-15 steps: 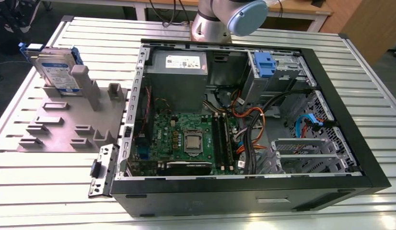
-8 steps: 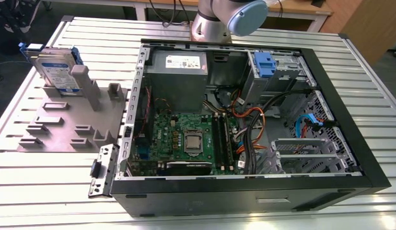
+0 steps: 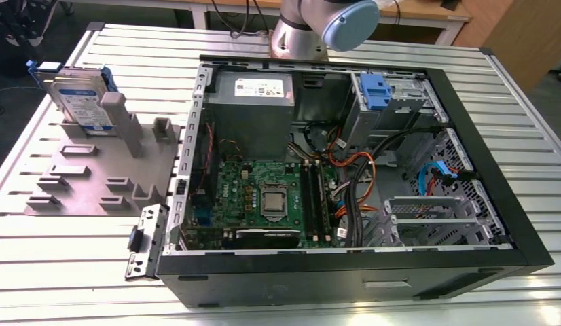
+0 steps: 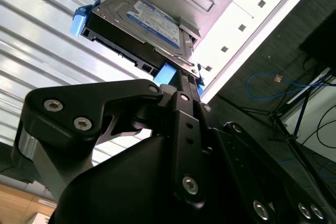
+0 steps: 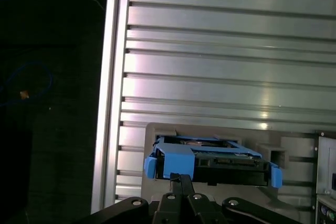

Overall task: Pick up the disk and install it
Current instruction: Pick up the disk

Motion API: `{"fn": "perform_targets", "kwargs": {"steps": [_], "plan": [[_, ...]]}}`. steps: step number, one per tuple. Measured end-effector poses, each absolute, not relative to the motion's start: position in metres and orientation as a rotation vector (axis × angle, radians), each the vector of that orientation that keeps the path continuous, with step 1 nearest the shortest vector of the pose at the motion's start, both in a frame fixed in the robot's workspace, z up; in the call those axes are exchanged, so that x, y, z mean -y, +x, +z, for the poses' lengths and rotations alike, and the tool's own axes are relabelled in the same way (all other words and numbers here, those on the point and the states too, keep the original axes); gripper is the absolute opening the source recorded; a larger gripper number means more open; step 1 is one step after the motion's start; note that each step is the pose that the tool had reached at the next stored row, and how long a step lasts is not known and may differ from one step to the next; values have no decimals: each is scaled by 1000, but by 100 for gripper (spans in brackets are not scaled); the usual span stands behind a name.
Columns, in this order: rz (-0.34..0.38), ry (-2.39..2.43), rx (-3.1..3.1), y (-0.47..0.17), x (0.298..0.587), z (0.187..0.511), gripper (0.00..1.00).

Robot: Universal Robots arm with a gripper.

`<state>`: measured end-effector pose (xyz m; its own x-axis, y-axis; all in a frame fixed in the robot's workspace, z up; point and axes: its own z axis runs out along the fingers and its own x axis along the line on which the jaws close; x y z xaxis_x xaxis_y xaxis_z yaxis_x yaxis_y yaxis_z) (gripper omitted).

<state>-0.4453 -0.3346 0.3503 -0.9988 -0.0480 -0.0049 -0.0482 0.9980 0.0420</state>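
Note:
The disk [image 3: 79,96] stands on edge in a slot of the grey fixture [image 3: 90,173] at the exterior view's left, silver with a white-and-blue label and a blue bracket. In both wrist views the disk [image 4: 142,24] [image 5: 210,158] lies just beyond my gripper [image 5: 181,178] [image 4: 185,77]. The two thin black fingers are pressed together with nothing between them, pointing at the bracket's blue end and a short way off from it.
The open computer case [image 3: 484,136] fills the exterior view's middle and right, holding a motherboard [image 3: 262,197], a grey box [image 3: 251,102], cables and a drive bay with a blue tab [image 3: 375,92]. The ribbed metal table [image 3: 45,272] ends just beyond the fixture.

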Motion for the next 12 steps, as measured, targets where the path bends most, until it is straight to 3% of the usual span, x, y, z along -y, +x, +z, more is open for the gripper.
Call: {"fn": "perform_targets", "kwargs": {"steps": [12], "plan": [[66,-112,-3136,-445,335,350,11]]}}
